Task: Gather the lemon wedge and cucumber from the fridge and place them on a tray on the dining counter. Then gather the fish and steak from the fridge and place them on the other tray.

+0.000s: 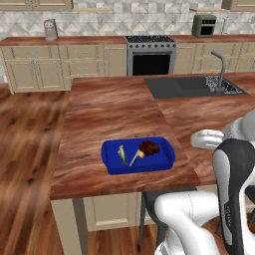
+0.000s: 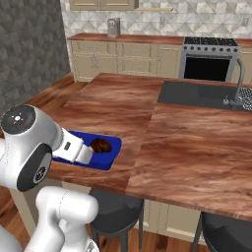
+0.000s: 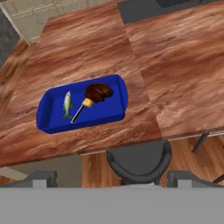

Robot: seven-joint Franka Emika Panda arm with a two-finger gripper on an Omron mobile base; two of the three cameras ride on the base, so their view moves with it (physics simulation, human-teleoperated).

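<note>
No writing is seen. In the blue tray (image 3: 114, 113) near the tabletop (image 3: 87, 48) front edge, the fish (image 3: 67, 104) lies crosswise beside the steak (image 3: 99, 92). The gripper (image 3: 112, 178) fingers are held wide apart.

The dining counter (image 1: 114, 109) bears the other tray (image 1: 110, 162) near its edge.

A home kitchen, rendered: stove (image 1: 151, 54) with dark oven set among beige cabinets (image 1: 35, 67), tiled backsplash (image 1: 99, 20) behind, sink (image 1: 191, 86) with tall faucet (image 1: 219, 69) sunk into a reddish wood counter (image 1: 109, 109), toaster (image 1: 204, 25) on the far worktop, dark stools (image 2: 115, 211) tucked below, wood floor (image 1: 25, 149).
</note>
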